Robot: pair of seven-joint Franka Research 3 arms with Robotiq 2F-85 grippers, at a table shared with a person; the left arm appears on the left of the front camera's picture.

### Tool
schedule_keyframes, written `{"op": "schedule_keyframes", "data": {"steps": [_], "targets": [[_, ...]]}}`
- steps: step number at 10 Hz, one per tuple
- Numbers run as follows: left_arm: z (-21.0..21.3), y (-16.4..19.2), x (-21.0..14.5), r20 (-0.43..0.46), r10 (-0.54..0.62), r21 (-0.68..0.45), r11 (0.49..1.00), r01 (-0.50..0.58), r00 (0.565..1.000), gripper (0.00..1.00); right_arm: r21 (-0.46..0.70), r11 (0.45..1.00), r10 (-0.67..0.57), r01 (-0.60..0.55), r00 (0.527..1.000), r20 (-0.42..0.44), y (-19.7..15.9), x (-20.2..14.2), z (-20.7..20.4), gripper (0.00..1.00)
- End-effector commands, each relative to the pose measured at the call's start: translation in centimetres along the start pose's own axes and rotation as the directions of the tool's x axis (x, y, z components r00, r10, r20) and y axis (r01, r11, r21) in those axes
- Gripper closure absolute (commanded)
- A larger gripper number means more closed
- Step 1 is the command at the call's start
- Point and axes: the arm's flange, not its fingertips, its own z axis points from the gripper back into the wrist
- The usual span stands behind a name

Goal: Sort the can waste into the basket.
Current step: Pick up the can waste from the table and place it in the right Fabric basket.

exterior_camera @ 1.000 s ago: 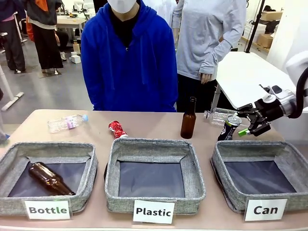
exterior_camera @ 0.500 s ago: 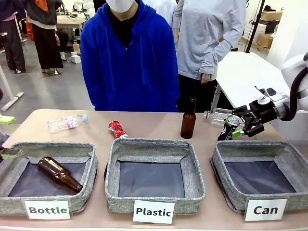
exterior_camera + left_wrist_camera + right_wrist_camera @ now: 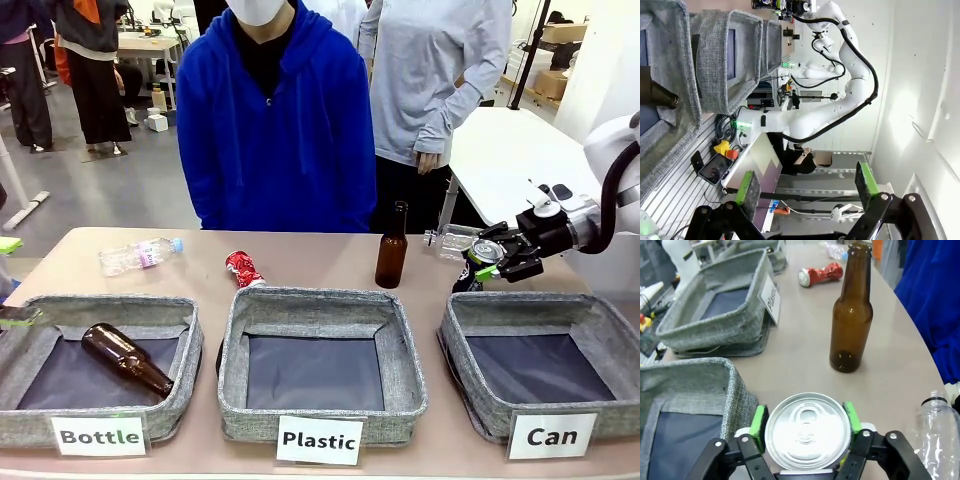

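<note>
A dark blue and silver can (image 3: pixel 474 264) stands upright on the table just behind the basket signed "Can" (image 3: pixel 545 306). My right gripper (image 3: pixel 487 262) is shut on it, and in the right wrist view the green pads (image 3: pixel 758 421) press both sides of the can's silver top (image 3: pixel 806 431). The Can basket's grey rim (image 3: pixel 695 374) is right beside it. A crushed red can (image 3: pixel 243 268) (image 3: pixel 821 274) lies behind the Plastic basket. My left gripper (image 3: pixel 807 185) is open and holds nothing, and its fingertips (image 3: pixel 10 245) show at the far left edge by the Bottle basket.
A brown bottle (image 3: pixel 391 245) (image 3: pixel 851 315) stands upright between the two cans. Clear plastic bottles lie at the back left (image 3: pixel 140 254) and behind my right gripper (image 3: pixel 448 240). The Bottle basket (image 3: pixel 185 330) holds a brown bottle (image 3: pixel 125 360). The Plastic basket (image 3: pixel 320 302) is in the middle. A person in blue stands across the table.
My right gripper has moved in on the dark can and shut around it. The brown bottle in the Bottle basket has shifted slightly right. My left gripper's fingertips have come into view at the left edge.
</note>
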Motion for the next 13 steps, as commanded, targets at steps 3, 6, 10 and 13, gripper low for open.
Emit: {"op": "schedule_keyframes", "data": {"steps": [3,6,10,13], "targets": [[0.1,-0.3,-0.2,0.002,0.010,-0.007,1.000,-0.010,1.000,0.00,0.023,0.999,-0.041,0.040,0.999,0.015,-0.9,0.4,0.4,1.00],[0.1,-0.3,-0.2,0.002,0.010,-0.007,1.000,-0.010,1.000,0.00,0.014,1.000,-0.027,0.027,0.999,0.039,-0.7,1.0,1.0,1.00],[0.1,-0.3,-0.2,0.002,0.010,-0.007,1.000,-0.010,1.000,0.00,-0.079,0.996,0.049,-0.043,0.996,0.079,2.9,10.0,6.6,1.00],[0.1,-0.3,-0.2,0.002,0.010,-0.007,1.000,-0.010,1.000,0.00,-0.105,0.991,-0.087,0.077,0.992,-0.088,11.2,17.1,11.2,1.00]]}}
